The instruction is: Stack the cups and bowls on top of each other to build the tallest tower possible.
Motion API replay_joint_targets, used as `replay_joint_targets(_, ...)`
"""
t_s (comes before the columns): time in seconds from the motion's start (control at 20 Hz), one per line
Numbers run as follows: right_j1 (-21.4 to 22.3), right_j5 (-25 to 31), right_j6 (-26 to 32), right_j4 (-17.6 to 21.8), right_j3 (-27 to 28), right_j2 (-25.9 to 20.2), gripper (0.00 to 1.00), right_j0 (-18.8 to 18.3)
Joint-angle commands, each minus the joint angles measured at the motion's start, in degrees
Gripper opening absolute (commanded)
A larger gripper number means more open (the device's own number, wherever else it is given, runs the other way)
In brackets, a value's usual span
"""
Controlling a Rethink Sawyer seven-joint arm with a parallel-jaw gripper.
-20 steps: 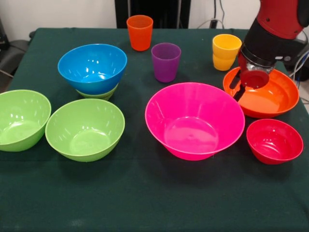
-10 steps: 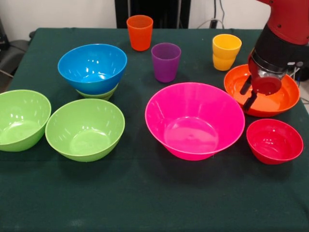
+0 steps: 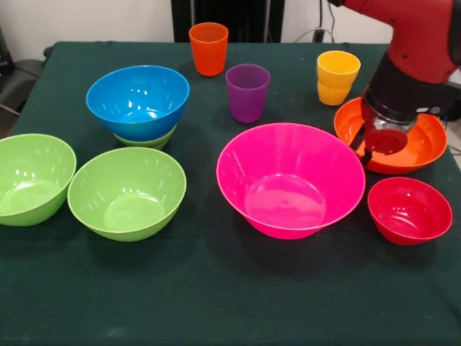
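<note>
Seven bowls and three cup positions are showing on the dark green worktop [image 3: 216, 303]. Three green bowls are sitting at the left: one at the left edge [image 3: 32, 179], one just beside it [image 3: 127, 192], and one [image 3: 148, 138] peeking out beneath the blue bowl [image 3: 137, 101], which is nesting in it. The pink bowl [image 3: 290, 179] is occupying the middle, the red bowl [image 3: 409, 210] is lying to its right, and the orange bowl [image 3: 421, 140] is sitting behind the red one near the right edge. An orange cup [image 3: 209, 48] is standing at the far edge, a purple cup [image 3: 247, 92] is standing nearer the middle, and the yellow cup [image 3: 337, 76] is appearing as two nested yellow tumblers. The red and black arm [image 3: 414, 50] is coming down over the orange bowl, and the gripper [image 3: 364, 144] is hanging inside its left half, dark fingers [image 3: 357, 137] reaching down toward the bowl's inner wall; whether they are touching the bowl, and how far apart they are standing, I cannot tell. Nothing is showing between them. The front strip of the worktop is lying bare, as is the gap between the green bowls and the pink one.
</note>
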State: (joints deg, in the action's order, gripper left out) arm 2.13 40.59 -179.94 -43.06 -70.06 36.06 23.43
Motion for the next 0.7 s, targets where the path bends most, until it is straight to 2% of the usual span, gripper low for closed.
replay_joint_targets(0.05,1.0,4.4,-8.2,0.0,-0.8,-6.7,1.0,-3.8)
replay_joint_targets(0.25,1.4,3.8,-6.5,0.3,-1.6,-7.9,1.0,-4.7)
replay_joint_targets(0.4,0.0,2.0,-7.3,-0.1,-1.4,-8.4,1.0,-4.5)
replay_joint_targets(0.7,-1.3,5.4,-14.2,-0.7,1.0,-6.0,1.0,-1.7)
